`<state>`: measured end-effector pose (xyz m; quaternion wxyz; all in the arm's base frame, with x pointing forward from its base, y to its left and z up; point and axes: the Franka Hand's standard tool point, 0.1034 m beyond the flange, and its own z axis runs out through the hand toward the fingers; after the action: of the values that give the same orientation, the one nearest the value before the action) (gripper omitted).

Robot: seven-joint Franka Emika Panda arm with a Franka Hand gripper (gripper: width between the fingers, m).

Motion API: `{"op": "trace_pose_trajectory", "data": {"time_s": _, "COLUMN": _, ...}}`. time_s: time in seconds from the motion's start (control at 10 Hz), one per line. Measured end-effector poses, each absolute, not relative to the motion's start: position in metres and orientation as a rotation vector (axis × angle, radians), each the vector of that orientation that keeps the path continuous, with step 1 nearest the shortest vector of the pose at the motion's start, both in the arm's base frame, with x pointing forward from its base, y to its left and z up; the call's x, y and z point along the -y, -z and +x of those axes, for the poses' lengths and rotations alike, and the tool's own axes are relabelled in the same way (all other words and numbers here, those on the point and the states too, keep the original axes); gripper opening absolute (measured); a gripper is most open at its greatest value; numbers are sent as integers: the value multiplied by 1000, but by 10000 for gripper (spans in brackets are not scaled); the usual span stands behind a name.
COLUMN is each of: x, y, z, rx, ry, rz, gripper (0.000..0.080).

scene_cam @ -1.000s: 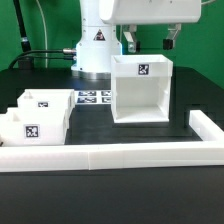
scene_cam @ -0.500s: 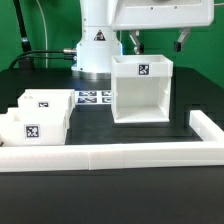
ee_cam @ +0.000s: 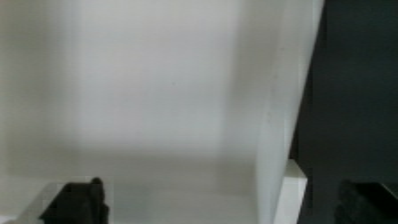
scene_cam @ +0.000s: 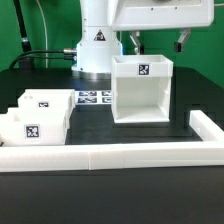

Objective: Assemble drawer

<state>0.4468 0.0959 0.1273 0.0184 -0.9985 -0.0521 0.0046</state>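
The drawer housing point(scene_cam: 140, 95) is a white open-fronted cube with a square tag on its upper front band, standing at the centre right of the table. Two shallow white trays point(scene_cam: 45, 103) point(scene_cam: 25, 128) with tags lie at the exterior view's left. My gripper point(scene_cam: 156, 47) hangs just above the housing's right top edge, open and empty. In the wrist view the gripper point(ee_cam: 219, 205) looks down on a white housing surface point(ee_cam: 160, 100). One dark finger point(ee_cam: 75, 200) is over the white and the other point(ee_cam: 365, 200) is beyond the wall's edge.
A long low white rail point(scene_cam: 120, 156) runs along the front and turns up at the exterior view's right. The marker board point(scene_cam: 92, 98) lies flat behind the trays. The robot base point(scene_cam: 95, 45) stands at the back.
The finger on the exterior view's right has moved with the gripper, and the jaws stand as wide as a second ago. The housing and trays have not moved.
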Motion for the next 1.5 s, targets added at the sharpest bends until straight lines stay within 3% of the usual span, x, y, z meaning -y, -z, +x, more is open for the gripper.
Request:
{"op": "trace_pose_trajectory", "data": {"time_s": 0.6, "x": -117, "y": -98, "z": 423, "rx": 102, "ry": -29, "rz": -3079, "gripper": 649}}
{"op": "trace_pose_trajectory", "data": {"time_s": 0.8, "x": -117, "y": -97, "z": 421, "rx": 104, "ry": -28, "rz": -3079, "gripper": 391}}
{"op": "trace_pose_trajectory", "data": {"time_s": 0.9, "x": -117, "y": -97, "z": 421, "rx": 104, "ry": -28, "rz": -3079, "gripper": 391}}
{"op": "trace_pose_trajectory", "data": {"time_s": 1.1, "x": -117, "y": -97, "z": 421, "rx": 105, "ry": -28, "rz": -3079, "gripper": 73}}
{"op": "trace_pose_trajectory", "data": {"time_s": 1.5, "x": -117, "y": -97, "z": 421, "rx": 105, "ry": -26, "rz": -3079, "gripper": 37}}
